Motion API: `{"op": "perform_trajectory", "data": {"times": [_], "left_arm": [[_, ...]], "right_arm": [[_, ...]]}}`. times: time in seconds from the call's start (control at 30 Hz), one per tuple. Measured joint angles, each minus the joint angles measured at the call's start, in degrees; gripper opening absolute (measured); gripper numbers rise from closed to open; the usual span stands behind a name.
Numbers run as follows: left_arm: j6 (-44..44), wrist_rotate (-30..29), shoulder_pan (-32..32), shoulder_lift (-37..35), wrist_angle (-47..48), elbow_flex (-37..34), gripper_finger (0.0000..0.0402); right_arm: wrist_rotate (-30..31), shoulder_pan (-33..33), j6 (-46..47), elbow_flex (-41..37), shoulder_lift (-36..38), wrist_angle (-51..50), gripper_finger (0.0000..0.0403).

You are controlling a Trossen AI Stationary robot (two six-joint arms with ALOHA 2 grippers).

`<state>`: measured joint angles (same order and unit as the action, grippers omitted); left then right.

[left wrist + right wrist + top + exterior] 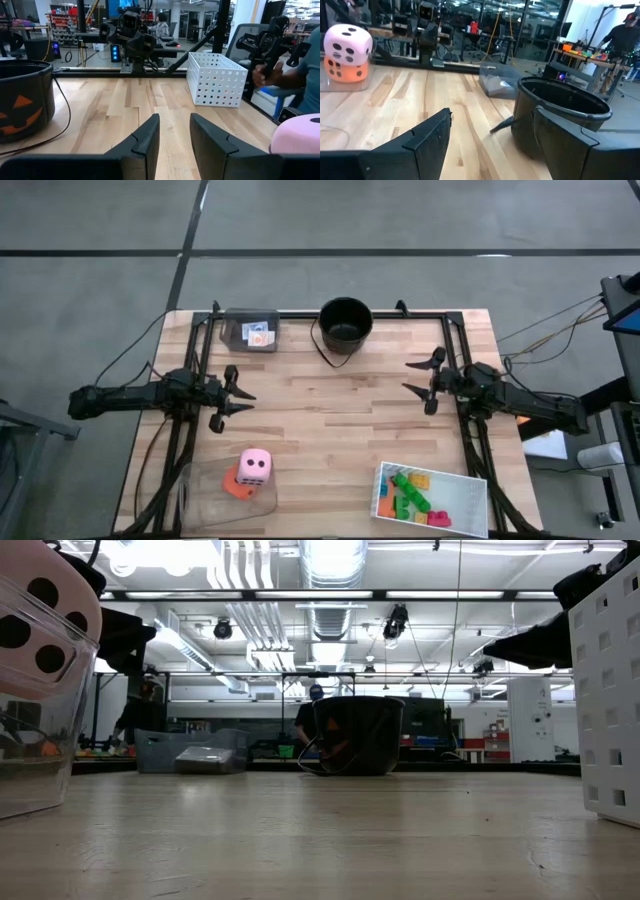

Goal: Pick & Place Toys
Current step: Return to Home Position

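Note:
A pink die (255, 464) sits on top of an orange die (237, 483) inside a clear tray (200, 498) at the near left; both also show in the right wrist view (347, 42). Green, orange and red bricks (412, 494) lie in a white perforated tray (475, 492) at the near right. Small cards (260, 335) lie in a clear tray at the far left. My left gripper (243, 402) is open and empty above the table's left side. My right gripper (408, 377) is open and empty above the right side.
A black bucket (345, 323) with a wire handle and a pumpkin face (22, 100) stands at the far middle. The bare wood tabletop (330, 420) lies between the two grippers. People stand in the room beyond the table (280, 65).

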<state>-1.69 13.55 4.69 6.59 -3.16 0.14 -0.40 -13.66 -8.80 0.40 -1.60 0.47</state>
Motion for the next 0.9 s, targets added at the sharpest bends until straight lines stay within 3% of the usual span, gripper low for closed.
{"op": "perform_trajectory", "data": {"times": [0.9], "left_arm": [[0.17,0.01,-0.03,0.0,-0.01,-0.04,0.0111]], "right_arm": [[-0.02,0.01,0.01,0.74,-5.14,-0.29,0.0275]]}}
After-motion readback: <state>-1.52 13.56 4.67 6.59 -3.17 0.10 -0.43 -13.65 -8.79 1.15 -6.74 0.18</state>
